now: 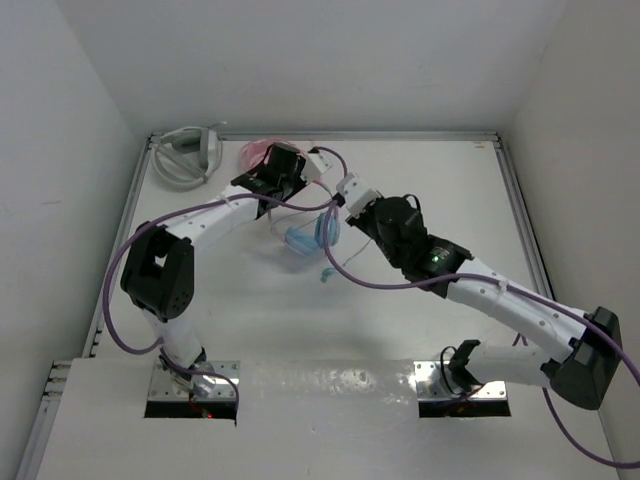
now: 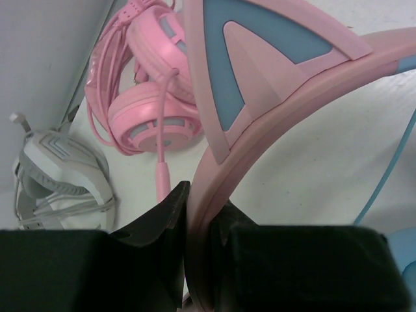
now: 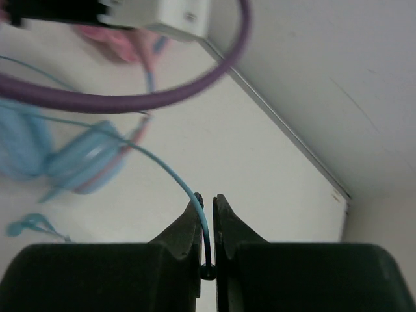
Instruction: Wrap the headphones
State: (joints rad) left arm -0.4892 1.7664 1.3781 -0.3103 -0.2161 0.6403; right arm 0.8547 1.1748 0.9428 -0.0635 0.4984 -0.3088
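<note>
White tabletop (image 1: 420, 300) enclosed by plain white walls (image 1: 300, 60), top external view, with both wrist views. The headphones (image 1: 305, 240) lie toward the far middle of the tabletop, between the ends of the two arms. Their light-blue ear cups (image 3: 84, 162) are low and close together, while the pink headband (image 2: 292, 110) rises toward the left jaws. It cannot be told whether the cups rest on the surface. The left jaws are pressed together on the edge of the headband, just below one cat ear (image 2: 260, 52), which has a pink rim and a blue centre. The right jaws pinch the thin light-blue cable (image 3: 169, 172), which runs in a slack curve from the fingertips back to the ear cups. A small tangled stretch of the same cable (image 3: 29, 227) lies on the tabletop nearer the arm bases. Beyond the left jaws, against the far wall, sit the all-pink headphones (image 2: 153, 97) with their cord bundled beside them. The grey-white headphones (image 2: 58, 169) occupy the far left corner. A purple robot lead (image 3: 130, 101) crosses the right wrist view above the ear cups.
</note>
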